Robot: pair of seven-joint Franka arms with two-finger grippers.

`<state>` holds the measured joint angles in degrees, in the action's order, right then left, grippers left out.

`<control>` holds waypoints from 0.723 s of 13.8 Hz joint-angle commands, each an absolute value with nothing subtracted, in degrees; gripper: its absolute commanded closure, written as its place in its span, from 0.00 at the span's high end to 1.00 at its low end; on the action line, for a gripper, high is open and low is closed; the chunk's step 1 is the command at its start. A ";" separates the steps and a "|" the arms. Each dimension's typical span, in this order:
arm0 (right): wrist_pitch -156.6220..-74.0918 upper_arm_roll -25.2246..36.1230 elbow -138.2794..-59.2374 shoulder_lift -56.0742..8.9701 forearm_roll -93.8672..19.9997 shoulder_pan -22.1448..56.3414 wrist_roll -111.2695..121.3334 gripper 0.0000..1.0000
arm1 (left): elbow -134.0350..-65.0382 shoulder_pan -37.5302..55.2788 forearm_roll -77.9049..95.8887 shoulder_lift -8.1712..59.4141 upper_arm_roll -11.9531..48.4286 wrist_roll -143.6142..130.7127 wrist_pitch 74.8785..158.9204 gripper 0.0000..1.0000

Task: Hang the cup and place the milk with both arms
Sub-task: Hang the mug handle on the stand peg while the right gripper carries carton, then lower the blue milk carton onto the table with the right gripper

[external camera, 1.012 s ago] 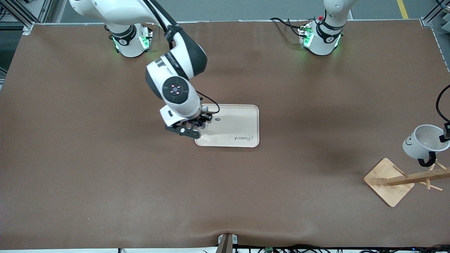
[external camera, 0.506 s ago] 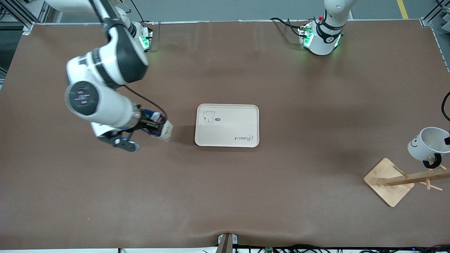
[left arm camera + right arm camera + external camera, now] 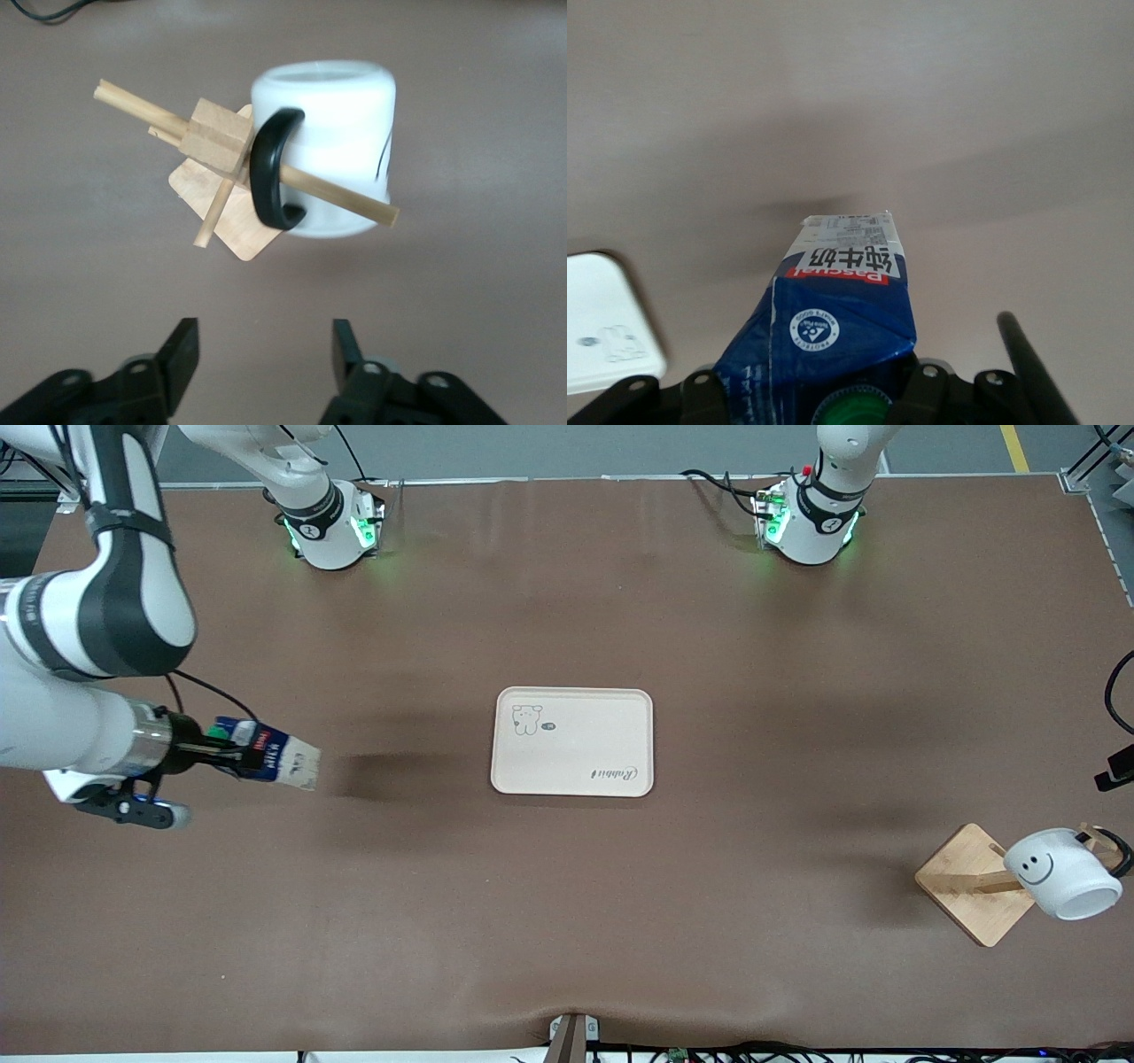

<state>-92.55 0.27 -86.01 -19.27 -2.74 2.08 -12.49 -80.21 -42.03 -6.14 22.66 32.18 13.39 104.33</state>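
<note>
The cup [image 3: 1059, 872], white with a black smiley, hangs by its black handle [image 3: 270, 168] on a peg of the wooden rack [image 3: 970, 881] at the left arm's end of the table. My left gripper [image 3: 266, 354] is open and empty, drawn back from the cup [image 3: 328, 150]. Only a black part of it shows at the edge of the front view [image 3: 1116, 771]. My right gripper [image 3: 213, 755] is shut on the milk [image 3: 270, 757], a dark-blue carton held tilted over bare table at the right arm's end. The right wrist view shows the carton [image 3: 842, 301] and its green cap [image 3: 850, 412] between the jaws.
A beige tray [image 3: 611, 717] with a small bear print lies at the middle of the table, with nothing on it. Its corner shows in the right wrist view [image 3: 602, 328]. The rack's pegs [image 3: 142, 106] stick out beside the cup.
My right arm has swung from the tray toward its end of the table with the milk. The left gripper has let go of the cup, which now hangs on the rack peg.
</note>
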 commanded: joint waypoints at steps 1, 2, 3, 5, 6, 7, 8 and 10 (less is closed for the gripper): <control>-95.26 -0.97 -92.53 -15.04 -0.62 -2.27 -6.44 0.00 | -80.24 -42.01 -5.36 19.96 34.70 5.23 99.34 1.00; -98.49 -0.97 -96.20 -13.64 -0.62 -3.94 -3.46 0.00 | -80.24 -42.01 -5.45 19.26 36.20 1.10 97.40 1.00; -102.53 -0.97 -100.50 -12.06 -0.62 -5.70 -0.73 0.00 | -80.24 -42.01 -5.80 18.47 37.78 -3.30 95.56 1.00; -110.88 -0.97 -109.47 -9.24 -0.62 -8.69 4.02 0.00 | -80.24 -41.92 -6.15 17.32 40.42 -8.94 93.09 1.00; -114.14 -1.05 -113.17 -7.92 -0.70 -9.75 5.43 0.00 | -80.24 -41.92 -6.24 16.36 40.95 -9.92 91.86 1.00; -116.34 -1.05 -115.99 -6.78 -0.70 -10.54 6.32 0.00 | -80.24 -41.92 -6.24 15.48 41.22 -10.19 91.15 1.00; -117.76 -1.05 -118.28 -6.07 -0.70 -11.16 6.59 0.00 | -80.16 -41.92 -6.24 14.69 41.31 -10.20 90.36 1.00; -118.91 -1.05 -120.75 -5.89 -0.70 -11.95 6.59 0.00 | -80.07 -42.01 -6.24 13.63 41.75 -9.93 89.74 1.00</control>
